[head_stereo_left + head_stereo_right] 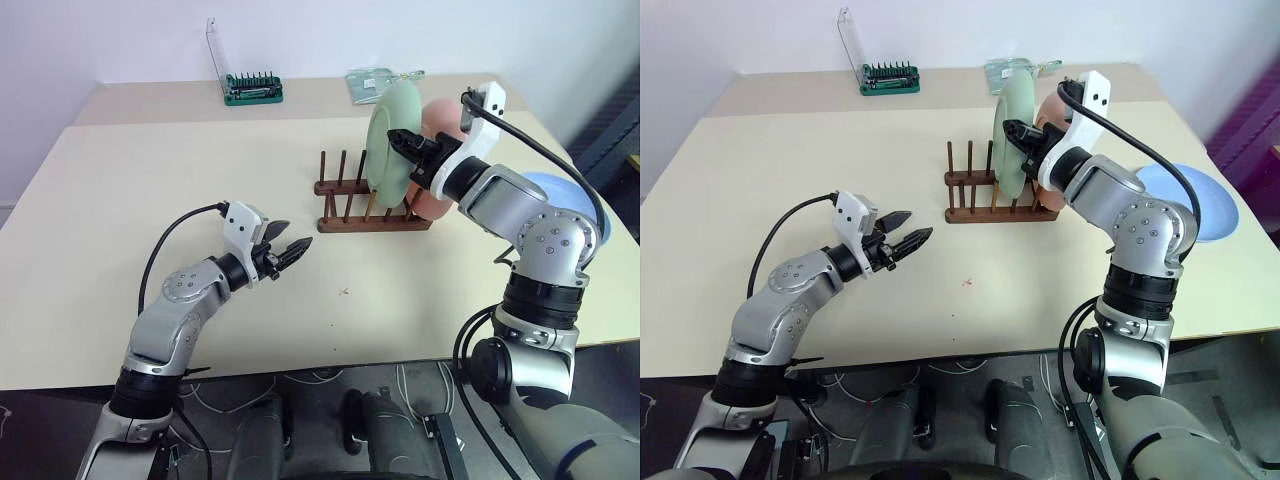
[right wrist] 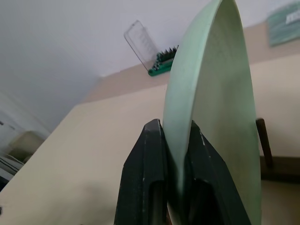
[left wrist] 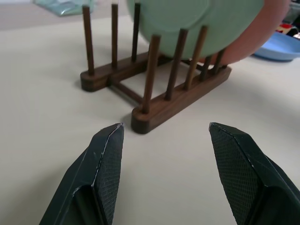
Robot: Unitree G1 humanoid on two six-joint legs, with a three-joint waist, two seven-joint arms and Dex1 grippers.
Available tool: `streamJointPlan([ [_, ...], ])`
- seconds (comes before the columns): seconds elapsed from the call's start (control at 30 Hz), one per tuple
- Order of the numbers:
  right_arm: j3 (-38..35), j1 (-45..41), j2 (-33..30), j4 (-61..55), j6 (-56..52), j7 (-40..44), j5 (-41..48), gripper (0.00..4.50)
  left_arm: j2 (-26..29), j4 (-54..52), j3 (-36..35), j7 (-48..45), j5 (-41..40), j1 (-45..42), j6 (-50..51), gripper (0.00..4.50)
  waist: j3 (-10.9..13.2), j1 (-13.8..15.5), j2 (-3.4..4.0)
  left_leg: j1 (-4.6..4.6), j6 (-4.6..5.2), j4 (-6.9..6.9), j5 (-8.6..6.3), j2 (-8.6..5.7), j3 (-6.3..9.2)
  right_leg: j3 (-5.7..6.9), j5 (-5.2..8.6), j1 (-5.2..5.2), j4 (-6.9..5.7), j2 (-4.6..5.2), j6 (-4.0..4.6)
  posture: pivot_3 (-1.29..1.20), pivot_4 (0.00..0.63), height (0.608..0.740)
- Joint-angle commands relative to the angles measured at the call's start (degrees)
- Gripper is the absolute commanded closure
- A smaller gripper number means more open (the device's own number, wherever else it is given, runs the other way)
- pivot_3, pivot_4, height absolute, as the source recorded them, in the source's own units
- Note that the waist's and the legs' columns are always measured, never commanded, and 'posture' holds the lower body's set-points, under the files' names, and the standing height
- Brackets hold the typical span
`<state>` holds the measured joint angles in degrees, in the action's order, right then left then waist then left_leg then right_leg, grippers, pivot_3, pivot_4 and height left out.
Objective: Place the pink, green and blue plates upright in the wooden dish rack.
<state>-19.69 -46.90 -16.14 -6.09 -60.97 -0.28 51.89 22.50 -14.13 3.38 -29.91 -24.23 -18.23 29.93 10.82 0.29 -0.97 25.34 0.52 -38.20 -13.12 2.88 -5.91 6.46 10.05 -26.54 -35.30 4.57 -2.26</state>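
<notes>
**Green plate in the rack, my grip not yet off it**

My right gripper (image 2: pixel 177 154) is pinched on the rim of the green plate (image 1: pixel 392 140), both fingers flat against its faces. The plate stands upright between the pegs of the wooden dish rack (image 1: pixel 352 212), with the pink plate (image 1: pixel 440 165) just behind it, also standing in the rack. My left gripper (image 1: pixel 285 250) hangs near the rack's free end, jaws spread and holding nothing.

The risk, as I judge it, lies in the release. If I pull away before the fingers part fully, I could drag the green plate sideways, tip it against the pink one or lift it out of its slot. The rack looks light and could slide on the table (image 1: pixel 150 200).

The blue plate (image 1: pixel 1200 200) lies flat beyond the rack's far end, beside my right arm, so that arm stands between me and it. The green bit holder (image 1: pixel 252 88) sits well behind the rack, out of the way.
</notes>
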Motion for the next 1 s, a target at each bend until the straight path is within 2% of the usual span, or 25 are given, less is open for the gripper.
streamJointPlan([
  [0.03,0.5,-1.5,-0.5,-1.6,1.3,0.6,-0.5,2.84,-0.2,-2.1,-0.1,-0.3,0.2,0.0,0.0,1.49,0.0,0.0,0.00,0.00,0.00,0.00,0.00,0.00,0.01,0.00,0.00,0.00,0.00,0.00,0.00,0.00,0.150,0.730],
  [0.13,2.9,-1.8,-2.5,-2.7,2.9,2.9,-3.0,1.32,-0.4,-2.3,0.1,-0.4,0.0,0.0,0.1,1.49,0.0,0.0,0.01,0.00,0.00,0.00,0.00,0.00,0.01,0.00,0.00,0.00,0.01,0.00,-0.01,0.00,0.150,0.730],
  [0.4,8.9,-2.3,-9.1,-4.6,8.5,10.6,-10.6,1.32,-1.1,-2.1,0.3,-0.9,0.0,-0.3,0.3,1.49,0.0,0.1,0.01,0.01,0.00,0.00,0.00,0.00,0.03,0.00,0.04,0.00,0.04,0.01,-0.06,0.00,0.150,0.730],
  [0.53,12.5,-2.8,-16.9,-6.7,13.9,18.8,-16.1,1.32,-1.5,-1.7,0.5,-1.4,-0.1,-0.7,0.0,1.49,0.0,0.4,0.04,0.02,0.01,0.00,-0.01,-0.01,0.03,0.00,0.13,-0.01,0.07,0.02,-0.20,0.00,0.150,0.730],
  [0.63,8.9,-1.7,-23.2,-7.0,18.9,27.4,-16.0,1.32,-1.6,-1.4,0.6,-2.0,0.1,-0.9,-0.2,1.49,0.0,0.5,0.04,0.03,0.02,0.00,-0.02,-0.01,0.03,0.00,0.14,0.00,0.10,0.03,-0.22,0.00,0.150,0.730],
  [0.73,3.6,2.2,-31.1,-3.0,23.0,36.5,-16.1,1.32,-1.4,-0.9,1.6,-3.5,0.6,-1.5,-0.6,1.49,0.0,0.8,0.04,0.05,0.03,0.00,-0.03,-0.03,0.05,0.01,0.16,0.03,0.15,0.03,-0.22,0.00,0.150,0.730],
  [0.83,2.8,10.1,-38.2,2.9,27.6,42.3,-21.3,1.32,-1.0,-1.5,3.3,-6.1,0.4,-1.4,-0.8,1.49,0.0,0.7,-0.01,0.02,0.09,-0.01,-0.07,-0.05,0.05,0.03,0.29,0.13,0.29,0.08,-0.05,0.00,0.150,0.730],
  [0.93,2.9,15.1,-41.1,8.8,30.0,44.0,-25.0,1.32,-1.1,-1.6,4.5,-8.1,0.3,-1.5,-1.1,1.49,0.0,0.4,0.01,-0.01,0.11,-0.03,-0.08,-0.07,0.01,0.01,0.29,0.16,0.31,0.12,-0.05,0.00,0.150,0.730],
  [1.0,5.7,19.2,-42.7,11.9,32.9,44.8,-30.0,1.32,-1.5,-1.1,4.7,-8.2,0.6,-1.9,-1.2,1.49,0.0,0.2,0.18,-0.02,0.11,-0.03,-0.08,-0.07,-0.04,-0.05,0.28,0.08,0.27,0.09,-0.03,0.00,0.150,0.730],
])
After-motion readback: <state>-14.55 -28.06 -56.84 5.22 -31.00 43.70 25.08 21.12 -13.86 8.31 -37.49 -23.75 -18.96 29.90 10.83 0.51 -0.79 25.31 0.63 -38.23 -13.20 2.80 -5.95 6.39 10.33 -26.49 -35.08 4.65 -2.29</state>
